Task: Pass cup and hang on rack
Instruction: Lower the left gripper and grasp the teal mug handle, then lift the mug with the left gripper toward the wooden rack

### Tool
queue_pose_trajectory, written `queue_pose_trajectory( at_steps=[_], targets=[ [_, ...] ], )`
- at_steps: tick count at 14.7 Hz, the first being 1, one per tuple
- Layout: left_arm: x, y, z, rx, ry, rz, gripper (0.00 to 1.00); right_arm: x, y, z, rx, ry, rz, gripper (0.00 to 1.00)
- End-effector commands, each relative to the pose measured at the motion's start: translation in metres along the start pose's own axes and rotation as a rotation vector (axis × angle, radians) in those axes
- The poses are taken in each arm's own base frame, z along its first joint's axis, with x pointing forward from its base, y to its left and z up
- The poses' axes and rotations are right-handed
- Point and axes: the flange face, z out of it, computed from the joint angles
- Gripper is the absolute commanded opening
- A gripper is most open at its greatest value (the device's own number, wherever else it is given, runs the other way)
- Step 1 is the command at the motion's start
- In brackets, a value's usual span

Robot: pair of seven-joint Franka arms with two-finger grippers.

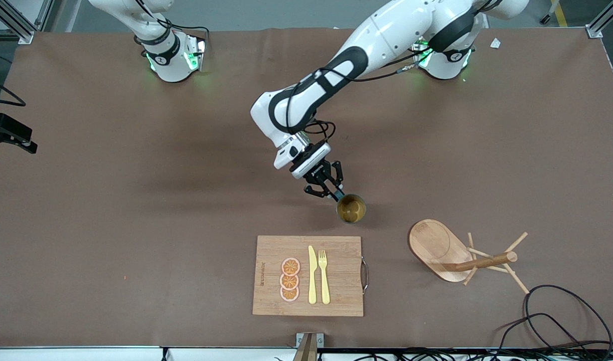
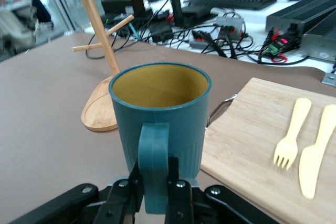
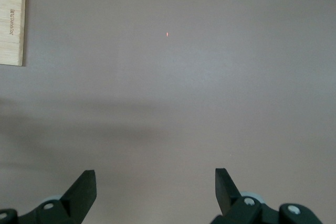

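Note:
The cup point(image 1: 351, 209), teal with a ribbed wall and a brownish-gold inside, is held in the air near the middle of the table. It lies just farther from the front camera than the cutting board. My left gripper point(image 1: 336, 193) is shut on its loop handle. In the left wrist view the fingers point(image 2: 178, 187) clamp the handle on both sides below the cup point(image 2: 160, 124). The rack point(image 1: 462, 255), a light wooden mug tree on an oval base, stands toward the left arm's end; its post point(image 2: 100, 45) and pegs are bare. My right gripper point(image 3: 155, 187) hangs open over bare table with nothing between its fingers.
A bamboo cutting board point(image 1: 336, 260) with a metal handle carries a yellow knife point(image 1: 312, 276), a yellow fork point(image 1: 324, 276) and three orange slices point(image 1: 290, 279). Black cables point(image 1: 562, 316) loop on the table near the rack, close to the front edge.

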Motion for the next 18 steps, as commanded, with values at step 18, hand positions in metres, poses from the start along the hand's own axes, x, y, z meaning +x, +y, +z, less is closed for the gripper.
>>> queue_pose_trajectory(
  at_steps=[18],
  targets=[
    [0.410,-0.173,0.162,-0.171,-1.301,-0.684,0.00,-0.003,-0.001,-0.001,0.007,-0.014,0.002,1.00]
  ],
)
